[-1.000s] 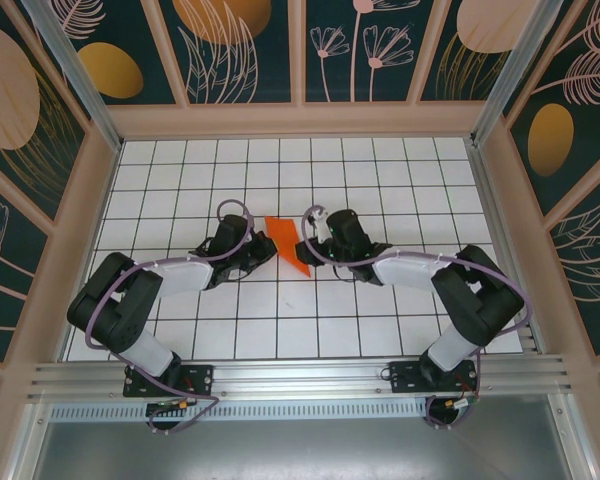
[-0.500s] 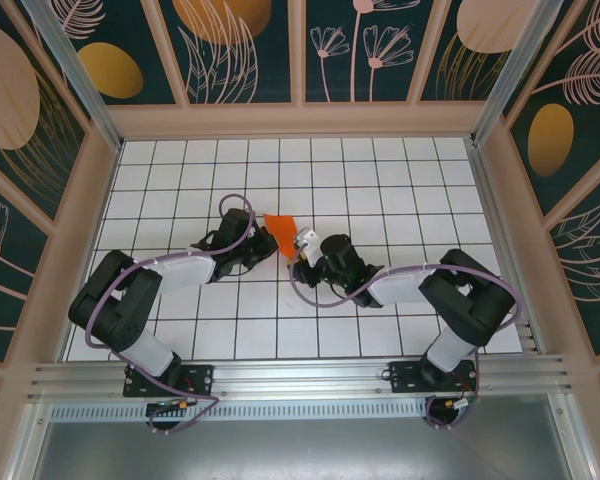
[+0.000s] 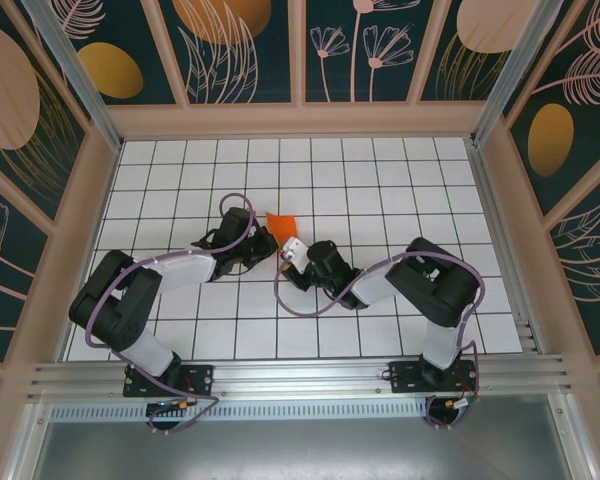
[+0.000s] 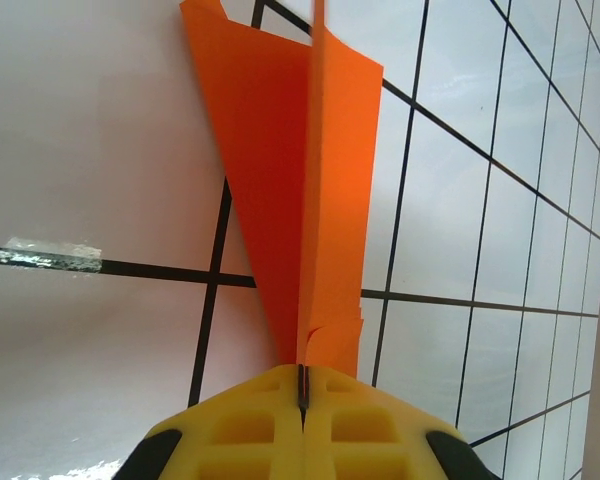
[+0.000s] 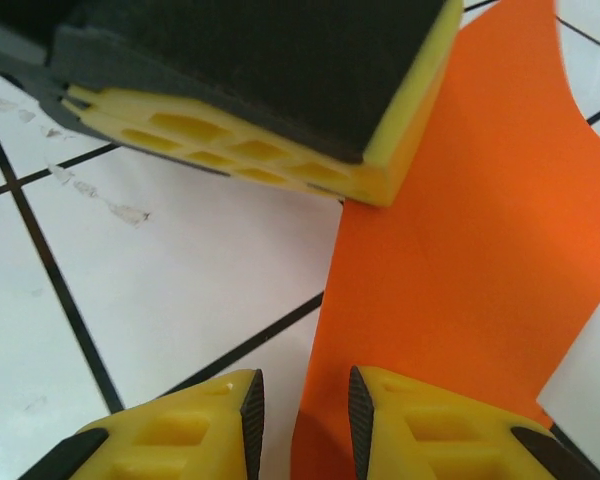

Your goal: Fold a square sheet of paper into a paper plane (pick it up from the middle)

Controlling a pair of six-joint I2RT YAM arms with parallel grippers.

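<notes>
Near the middle of the white gridded table (image 3: 380, 180), the orange paper (image 3: 280, 221) sits between the two arms, which reach in toward it from the left and the right. It is already folded into a tapering shape with a raised centre ridge.

In the left wrist view, the left gripper (image 4: 302, 385) has its yellow fingers (image 4: 240, 435) pressed fully together, with only a thin seam between them. They clamp the narrow end of the paper, right at the ridge. From that pinch the paper fans out away from the camera, widening toward its far end over the black grid lines. A small scrap of clear tape (image 4: 42, 254) lies on a grid line to the left of the paper.

In the right wrist view, the right gripper (image 5: 305, 405) is low over the table just beside the left one. Its two fingers stand a narrow gap apart, and the long straight edge of the paper runs down into that gap. The pads do not visibly press on the paper, so it has no hold that can be seen. The flat orange panel spreads out beyond the right-hand finger, and the left gripper's black-and-yellow finger crosses the top of that view, touching the paper's edge.
</notes>
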